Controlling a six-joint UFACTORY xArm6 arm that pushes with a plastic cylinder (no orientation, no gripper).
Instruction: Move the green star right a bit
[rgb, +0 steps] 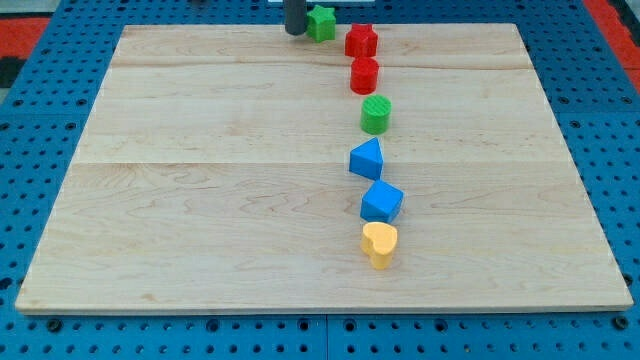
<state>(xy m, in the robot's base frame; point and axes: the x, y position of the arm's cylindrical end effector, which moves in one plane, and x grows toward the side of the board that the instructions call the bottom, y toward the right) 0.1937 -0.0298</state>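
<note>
Neighbours: a red star (361, 40) sits just to the right of the green star (321, 22), near it with a narrow gap showing between them.
Column of blocks: below the red star come a red cylinder (364, 75), a green cylinder (376, 115), a blue wedge-like block (367, 159), a blue cube (381, 202) and a yellow heart (379, 244), running down the board in a loose line that drifts slightly toward the view's right.
In the way: the red star lies directly on the green star's right side; the others lie lower down.
Board: a pale wooden board (200, 180) lies on a blue pegboard (40, 120).
Edges: the green star lies at the board's top edge, partly over it as seen from here.
Open room: the whole of the board to the view's left of the column, and the wide strip to the view's right of it.
Green star: at the view's top, a little left of centre.
My tip: my tip (295, 33) stands on the green star's left side, touching or just beside it.
Grip state: a bare dark rod with nothing to open or close; it holds nothing.
</note>
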